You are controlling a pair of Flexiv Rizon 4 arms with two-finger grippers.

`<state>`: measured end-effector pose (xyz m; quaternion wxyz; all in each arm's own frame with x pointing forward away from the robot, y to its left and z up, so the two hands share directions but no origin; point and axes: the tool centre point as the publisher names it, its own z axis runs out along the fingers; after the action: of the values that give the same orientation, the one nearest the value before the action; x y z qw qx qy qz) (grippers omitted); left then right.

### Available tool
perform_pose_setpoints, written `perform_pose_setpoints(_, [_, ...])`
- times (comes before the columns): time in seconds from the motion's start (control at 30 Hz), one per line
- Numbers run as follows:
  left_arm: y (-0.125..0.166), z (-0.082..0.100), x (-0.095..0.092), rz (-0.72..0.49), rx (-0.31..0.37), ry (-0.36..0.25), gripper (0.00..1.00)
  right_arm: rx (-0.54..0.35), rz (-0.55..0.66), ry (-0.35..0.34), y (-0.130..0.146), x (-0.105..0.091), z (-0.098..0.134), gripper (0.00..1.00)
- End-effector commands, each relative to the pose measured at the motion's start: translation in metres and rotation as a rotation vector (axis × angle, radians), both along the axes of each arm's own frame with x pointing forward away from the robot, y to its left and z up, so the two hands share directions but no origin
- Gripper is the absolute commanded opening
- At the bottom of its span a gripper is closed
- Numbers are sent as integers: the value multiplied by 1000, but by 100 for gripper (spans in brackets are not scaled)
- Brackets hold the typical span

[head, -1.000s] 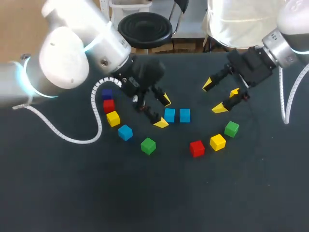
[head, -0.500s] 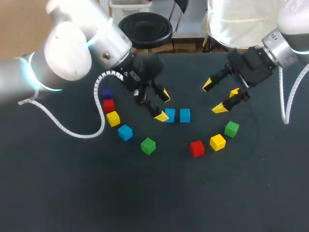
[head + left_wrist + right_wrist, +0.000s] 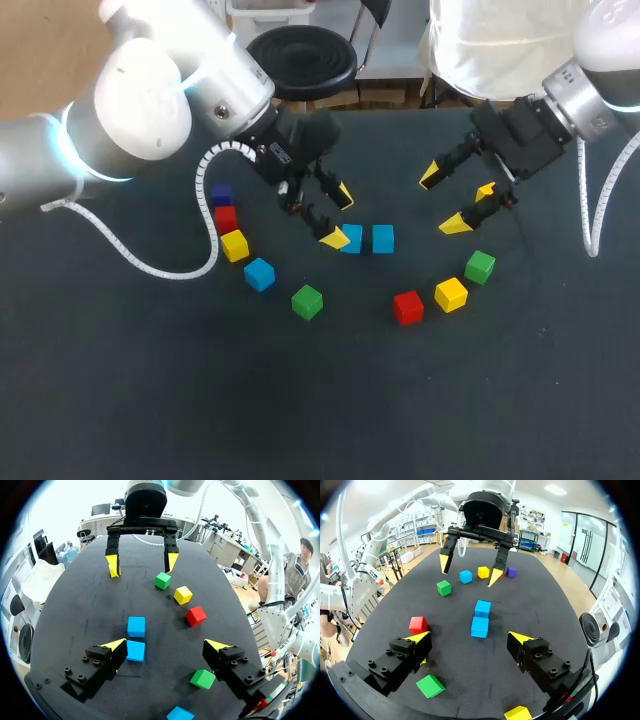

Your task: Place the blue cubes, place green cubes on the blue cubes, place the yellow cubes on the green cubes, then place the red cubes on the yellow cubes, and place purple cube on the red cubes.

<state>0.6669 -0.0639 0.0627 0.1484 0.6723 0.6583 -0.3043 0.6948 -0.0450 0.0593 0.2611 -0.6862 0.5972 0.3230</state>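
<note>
Two blue cubes (image 3: pixel 351 238) (image 3: pixel 383 238) sit side by side mid-table. My left gripper (image 3: pixel 338 217) hovers open just left of them, one fingertip (image 3: pixel 116 644) close beside the nearer blue cube (image 3: pixel 135 650), nothing between the fingers. A third blue cube (image 3: pixel 259 273) and a green cube (image 3: pixel 307 301) lie nearer the front left. Purple (image 3: pixel 222 194), red (image 3: pixel 226 218) and yellow (image 3: pixel 235 245) cubes line up on the left. On the right lie a red (image 3: pixel 408 307), a yellow (image 3: pixel 451 294) and a green cube (image 3: pixel 480 266). My right gripper (image 3: pixel 443 199) hangs open above them, empty.
The dark table (image 3: pixel 300 400) stretches bare toward the front. My left arm's white coiled cable (image 3: pixel 205 235) hangs over the left row of cubes. In the right wrist view the left gripper (image 3: pixel 469 570) stands beyond the blue pair (image 3: pixel 480 627).
My left gripper has drawn back a little toward the table's far side, its lower fingertip now level with the left blue cube. The right arm and all cubes stayed put.
</note>
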Motion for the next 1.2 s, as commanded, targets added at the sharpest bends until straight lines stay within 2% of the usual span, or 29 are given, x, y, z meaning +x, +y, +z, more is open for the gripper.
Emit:
perform_pose_setpoints(0.03, [-2, -16, 9, 79, -1, 8, 100, -1, 0, 0, 0, 0, 0, 100])
perform_pose_setpoints(0.13, [-7, -24, 15, 85, -1, -14, 100, -1, 0, 0, 0, 0, 0, 100])
perform_pose_setpoints(0.17, [-9, -25, 18, 83, -27, -22, 100, -1, 0, 0, 0, 0, 0, 100])
perform_pose_setpoints(0.3, [-9, -29, 26, 110, -12, -132, 100, -1, 0, 0, 0, 0, 0, 100])
perform_pose_setpoints(0.4, [-8, -33, 30, 103, -22, -181, 100, -1, 0, 0, 0, 0, 0, 100])
perform_pose_setpoints(0.73, [2, -42, 40, 110, 3, -177, 100, -1, 0, 0, 0, 0, 0, 100])
perform_pose_setpoints(0.9, [-2, -47, 43, 106, 11, -179, 100, -1, 0, 0, 0, 0, 0, 100])
perform_pose_setpoints(0.97, [-4, -51, 44, 101, 24, -200, 100, -1, 0, 0, 0, 0, 0, 100])
perform_pose_setpoints(1.2, [-4, -63, 54, 108, 35, -190, 100, -1, 0, 0, 0, 0, 0, 100])
